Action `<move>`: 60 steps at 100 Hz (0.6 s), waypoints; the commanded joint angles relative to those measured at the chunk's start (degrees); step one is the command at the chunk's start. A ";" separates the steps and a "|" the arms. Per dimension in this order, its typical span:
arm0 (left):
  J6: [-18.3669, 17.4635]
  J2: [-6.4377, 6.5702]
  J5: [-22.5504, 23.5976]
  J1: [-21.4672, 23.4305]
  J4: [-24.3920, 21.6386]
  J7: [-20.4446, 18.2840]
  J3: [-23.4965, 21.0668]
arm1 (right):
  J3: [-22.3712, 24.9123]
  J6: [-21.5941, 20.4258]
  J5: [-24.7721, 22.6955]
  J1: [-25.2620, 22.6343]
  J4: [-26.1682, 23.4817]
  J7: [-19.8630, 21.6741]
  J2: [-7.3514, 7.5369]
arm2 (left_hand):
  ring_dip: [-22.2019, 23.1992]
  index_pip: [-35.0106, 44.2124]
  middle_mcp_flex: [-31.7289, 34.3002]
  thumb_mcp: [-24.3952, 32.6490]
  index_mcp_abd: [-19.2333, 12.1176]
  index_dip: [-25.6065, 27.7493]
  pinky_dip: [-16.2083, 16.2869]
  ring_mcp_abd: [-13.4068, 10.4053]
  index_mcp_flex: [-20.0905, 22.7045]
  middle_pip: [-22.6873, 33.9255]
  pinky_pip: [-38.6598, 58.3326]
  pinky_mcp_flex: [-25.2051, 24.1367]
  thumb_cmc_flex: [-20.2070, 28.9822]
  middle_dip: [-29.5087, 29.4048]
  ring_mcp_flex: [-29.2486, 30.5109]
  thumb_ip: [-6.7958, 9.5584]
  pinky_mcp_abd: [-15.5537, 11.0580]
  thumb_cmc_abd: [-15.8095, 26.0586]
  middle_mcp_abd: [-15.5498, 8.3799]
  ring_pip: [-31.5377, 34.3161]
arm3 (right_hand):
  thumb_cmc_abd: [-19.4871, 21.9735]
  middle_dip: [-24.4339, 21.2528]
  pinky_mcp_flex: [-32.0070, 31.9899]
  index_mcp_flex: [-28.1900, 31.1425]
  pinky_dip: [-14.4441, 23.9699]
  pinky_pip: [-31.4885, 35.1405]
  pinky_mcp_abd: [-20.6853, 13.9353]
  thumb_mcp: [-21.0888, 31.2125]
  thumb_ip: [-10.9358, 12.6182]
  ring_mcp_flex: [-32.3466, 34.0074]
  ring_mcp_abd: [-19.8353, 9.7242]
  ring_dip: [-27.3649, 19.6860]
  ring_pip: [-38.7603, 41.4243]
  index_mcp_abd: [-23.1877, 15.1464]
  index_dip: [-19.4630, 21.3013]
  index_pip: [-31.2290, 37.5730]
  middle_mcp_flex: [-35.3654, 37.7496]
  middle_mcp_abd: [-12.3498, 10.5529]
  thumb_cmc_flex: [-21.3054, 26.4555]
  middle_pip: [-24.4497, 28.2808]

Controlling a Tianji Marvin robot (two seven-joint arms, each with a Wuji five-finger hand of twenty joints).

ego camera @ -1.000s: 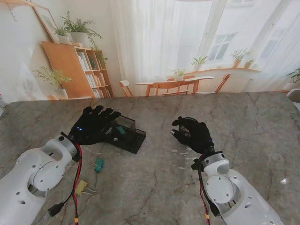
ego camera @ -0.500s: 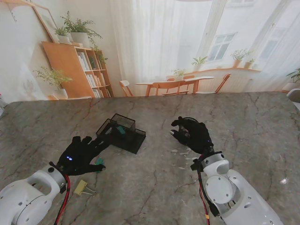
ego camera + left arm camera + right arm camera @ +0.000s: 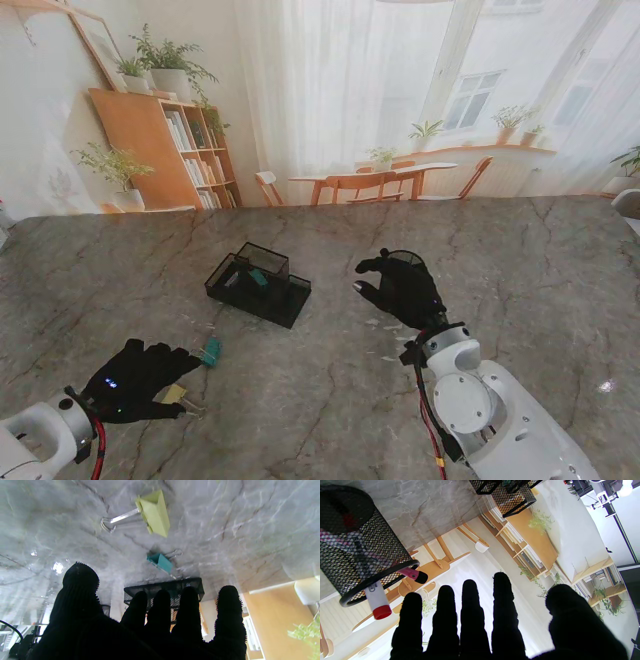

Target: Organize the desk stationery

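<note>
Binder clips on the grey tabletop: the yellow-green clip lies near the fingertips of the left hand, fingers spread and holding nothing, with the teal clip just beyond, nearer the mesh organizer. Both look light, stiff and springy, likely to skid on stone, so pinch the folded body, not the wire loops. The right hand hovers empty, fingers loosely extended

You worked in a staged home-office set: behind the grey marble-patterned table hung a printed backdrop showing a wooden bookshelf.
</note>
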 commanded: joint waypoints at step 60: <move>-2.10 0.71 4.23 2.11 7.81 5.03 -1.49 | -1.42 -0.47 -0.41 0.94 0.66 2.29 0.31 | -1.11 -2.88 -6.02 0.49 -0.26 -2.06 -0.72 -1.68 -5.18 -1.66 -1.97 1.93 4.94 -1.62 -0.05 -1.71 -0.77 -6.35 -2.78 -0.30 | 2.09 0.94 -0.55 0.89 0.88 0.70 -0.72 -0.92 0.40 -0.95 -0.74 0.77 0.13 0.18 1.28 0.18 0.12 0.27 0.12 0.72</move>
